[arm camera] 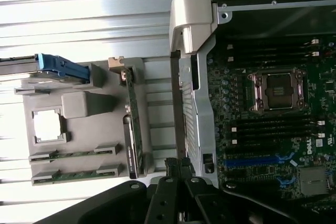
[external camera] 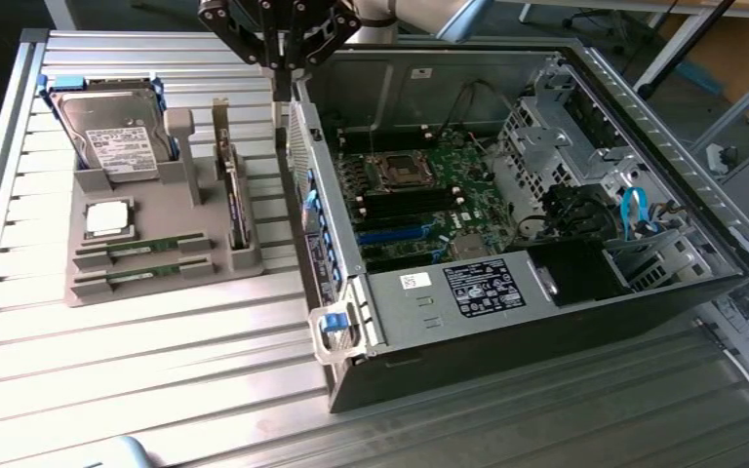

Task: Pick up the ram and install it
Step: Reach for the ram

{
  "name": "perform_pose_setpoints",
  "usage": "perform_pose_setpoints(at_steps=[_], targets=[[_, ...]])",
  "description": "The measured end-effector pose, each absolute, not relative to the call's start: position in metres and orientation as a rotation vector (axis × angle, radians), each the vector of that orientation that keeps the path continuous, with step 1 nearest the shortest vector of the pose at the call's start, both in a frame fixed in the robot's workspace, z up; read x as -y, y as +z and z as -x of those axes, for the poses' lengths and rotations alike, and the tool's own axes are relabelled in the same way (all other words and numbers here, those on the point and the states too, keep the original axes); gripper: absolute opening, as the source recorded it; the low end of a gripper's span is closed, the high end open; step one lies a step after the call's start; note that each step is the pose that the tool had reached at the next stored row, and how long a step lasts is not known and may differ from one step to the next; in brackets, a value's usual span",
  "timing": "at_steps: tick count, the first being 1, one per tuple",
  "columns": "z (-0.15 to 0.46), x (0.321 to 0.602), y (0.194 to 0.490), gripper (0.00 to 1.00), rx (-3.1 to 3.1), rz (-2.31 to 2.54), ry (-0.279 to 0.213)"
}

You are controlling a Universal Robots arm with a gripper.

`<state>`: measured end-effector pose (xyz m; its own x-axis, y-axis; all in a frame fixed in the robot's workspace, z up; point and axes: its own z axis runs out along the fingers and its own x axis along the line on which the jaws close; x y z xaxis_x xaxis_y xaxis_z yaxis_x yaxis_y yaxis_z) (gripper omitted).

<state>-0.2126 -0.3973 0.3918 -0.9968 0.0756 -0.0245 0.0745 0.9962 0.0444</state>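
Two ram sticks (external camera: 140, 246) (external camera: 141, 275), thin and green, lie side by side in slots of the grey holder (external camera: 89, 210), at its near end. The wrist view looks down on them as ram sticks (arm camera: 73, 155) (arm camera: 76, 173). My gripper (external camera: 281, 66) hangs high at the back, over the open computer case's wall (external camera: 299, 146), well away from the sticks. Its fingers (arm camera: 171, 165) are shut together with nothing between them. The motherboard (external camera: 420, 195) lies open inside the case, with black memory slots (arm camera: 273, 127) beside the processor socket (arm camera: 277, 92).
The holder also carries a hard drive (external camera: 108, 136) in a blue frame, a square silver processor (external camera: 108, 217) and an upright card (external camera: 231, 180). The case (external camera: 544, 283) fills the exterior view's right half. The ribbed metal table (external camera: 153, 370) extends toward the front.
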Motion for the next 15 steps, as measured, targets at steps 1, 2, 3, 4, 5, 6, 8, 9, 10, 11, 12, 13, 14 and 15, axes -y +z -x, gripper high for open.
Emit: perform_pose_setpoints(at_steps=[1,2,3,4,5,6,8,9,10,11,12,13,14,15], targets=[[0.2135,0.3973,0.3917,0.11,-3.112,-0.117,0.068],[0.2142,0.3973,0.3917,0.11,-3.113,-0.117,0.068],[0.2150,0.3973,0.3917,0.11,-3.113,-0.117,0.068],[0.2158,0.3973,0.3917,0.11,-3.113,-0.117,0.068],[0.2166,0.3973,0.3917,0.11,-3.113,-0.117,0.068],[0.2176,0.3973,0.3916,0.11,-3.113,-0.117,0.068],[0.2193,0.3973,0.3916,0.11,-3.113,-0.117,0.068],[0.2201,0.3973,0.3915,0.11,-3.113,-0.117,0.068],[0.2208,0.3973,0.3915,0.11,-3.112,-0.117,0.068],[0.2213,0.3973,0.3915,0.11,-3.112,-0.117,0.068],[0.2218,0.3973,0.3914,0.11,-3.112,-0.117,0.068],[0.2223,0.3973,0.3915,0.11,-3.113,-0.117,0.068],[0.2227,0.3973,0.3914,0.11,-3.113,-0.117,0.068],[0.2232,0.3973,0.3914,0.11,-3.112,-0.117,0.068]])
